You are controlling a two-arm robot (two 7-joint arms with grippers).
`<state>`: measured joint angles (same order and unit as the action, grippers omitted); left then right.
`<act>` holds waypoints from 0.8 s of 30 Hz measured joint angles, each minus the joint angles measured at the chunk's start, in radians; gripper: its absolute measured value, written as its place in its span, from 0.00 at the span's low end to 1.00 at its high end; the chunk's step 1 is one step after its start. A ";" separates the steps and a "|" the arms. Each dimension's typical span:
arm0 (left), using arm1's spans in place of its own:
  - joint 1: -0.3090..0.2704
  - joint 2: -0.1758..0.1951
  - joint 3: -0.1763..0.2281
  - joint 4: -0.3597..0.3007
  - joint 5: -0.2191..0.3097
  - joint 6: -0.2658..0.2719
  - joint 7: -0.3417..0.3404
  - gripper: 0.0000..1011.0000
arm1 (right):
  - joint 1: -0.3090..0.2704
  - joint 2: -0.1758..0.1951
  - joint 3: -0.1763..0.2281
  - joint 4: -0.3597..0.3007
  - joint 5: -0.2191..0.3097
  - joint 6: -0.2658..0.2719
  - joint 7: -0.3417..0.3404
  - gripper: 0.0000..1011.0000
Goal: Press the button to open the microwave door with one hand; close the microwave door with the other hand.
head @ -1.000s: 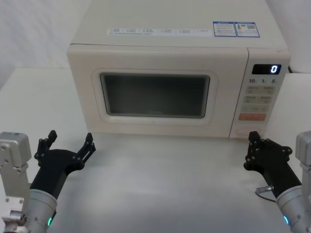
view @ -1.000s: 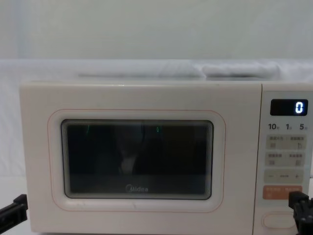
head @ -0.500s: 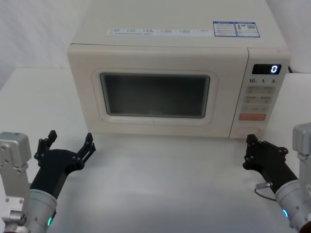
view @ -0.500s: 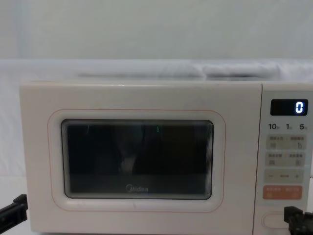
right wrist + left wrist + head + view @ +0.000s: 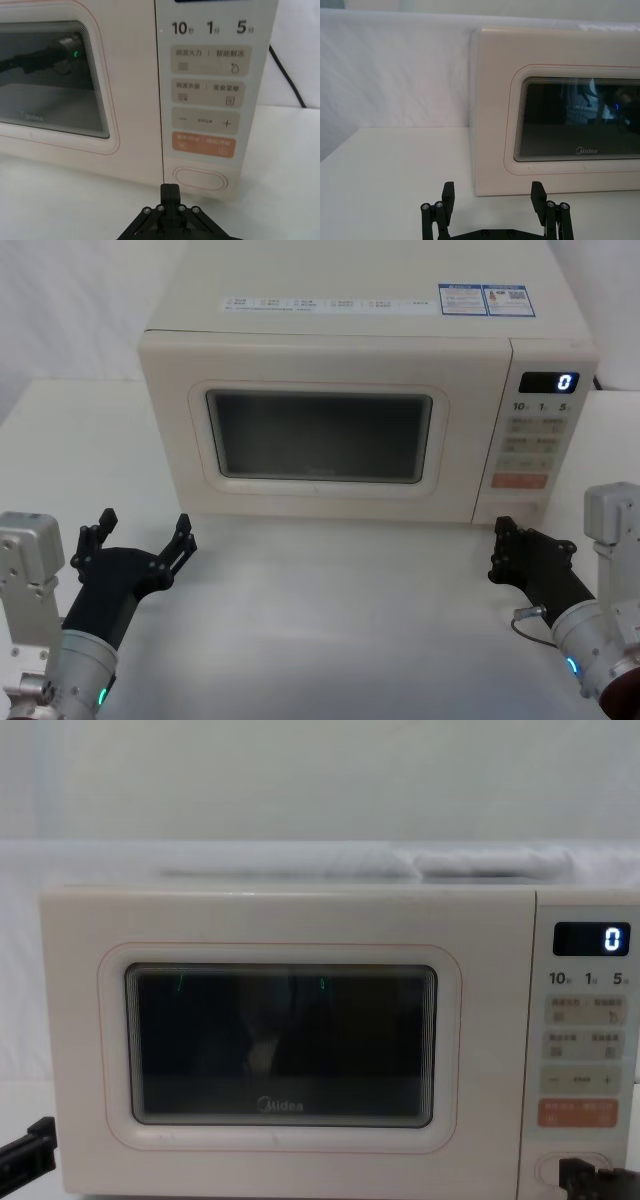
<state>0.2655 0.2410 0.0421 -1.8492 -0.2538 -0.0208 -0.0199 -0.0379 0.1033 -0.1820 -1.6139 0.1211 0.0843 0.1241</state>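
Observation:
The cream microwave door [image 5: 320, 360] with its dark window is closed flat against the oven; it also shows in the chest view [image 5: 280, 930] and both wrist views [image 5: 495, 100] [image 5: 132, 75]. The button [image 5: 200, 178], a wide cream pill-shaped key, sits at the bottom of the control panel [image 5: 575, 1163]. My right gripper [image 5: 499, 546] is shut, its tip [image 5: 170, 192] pointing at the panel just below and left of the button, a short gap away [image 5: 590, 1182]. My left gripper [image 5: 145, 532] rests open low on the table, in front of the door's left corner [image 5: 492, 192].
The control panel [image 5: 540, 440] shows a lit "0", several small keys and an orange key [image 5: 203, 144]. A black power cord [image 5: 286, 75] runs behind the microwave's right side. White table [image 5: 330, 620] lies between the two arms; white cloth hangs behind.
My right gripper has slid left and lower, closer to the bottom of the control panel. The left arm and the door have not moved.

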 joint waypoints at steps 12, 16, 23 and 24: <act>0.000 0.000 0.000 0.000 0.000 0.000 0.000 0.99 | 0.018 -0.024 0.014 0.039 0.027 0.015 -0.001 0.00; 0.000 0.000 0.000 0.000 0.000 0.000 0.000 0.99 | 0.024 -0.029 0.015 0.050 0.031 0.015 -0.004 0.00; 0.000 0.000 0.000 0.000 0.000 0.000 0.000 0.99 | 0.037 -0.030 0.011 0.068 0.014 0.004 -0.018 0.00; 0.000 0.000 0.000 0.000 0.000 0.000 0.000 0.99 | 0.038 -0.030 0.011 0.070 0.012 0.002 -0.019 0.00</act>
<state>0.2655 0.2410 0.0421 -1.8492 -0.2538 -0.0208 -0.0199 0.0002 0.0733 -0.1712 -1.5441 0.1334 0.0867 0.1051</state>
